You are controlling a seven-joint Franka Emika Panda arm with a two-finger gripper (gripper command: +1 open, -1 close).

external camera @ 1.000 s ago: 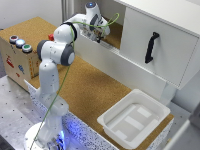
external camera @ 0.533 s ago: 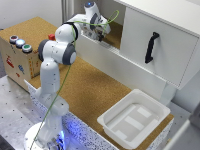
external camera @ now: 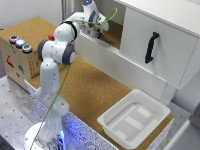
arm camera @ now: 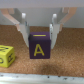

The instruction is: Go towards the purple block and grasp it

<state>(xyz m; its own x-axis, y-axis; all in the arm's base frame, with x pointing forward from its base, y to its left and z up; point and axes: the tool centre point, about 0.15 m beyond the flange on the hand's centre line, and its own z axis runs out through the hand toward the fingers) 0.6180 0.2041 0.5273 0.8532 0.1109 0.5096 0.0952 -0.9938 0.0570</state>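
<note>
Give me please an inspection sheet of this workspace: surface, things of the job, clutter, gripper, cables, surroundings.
Surface: cork-covered table; the blocks sit on a cork shelf floor inside the open cabinet.
Job's things: purple block, a yellow letter A on its face, upright between the fingers.
Clutter: yellow block beside the purple one, apart from it; white tray on the table.
Gripper: gripper reaches into the cabinet, one finger on each side of the purple block; the fingers grip it.
Cables: green cable looping off the arm.
Surroundings: white cabinet door with black handle; wooden box with coloured buttons.
</note>
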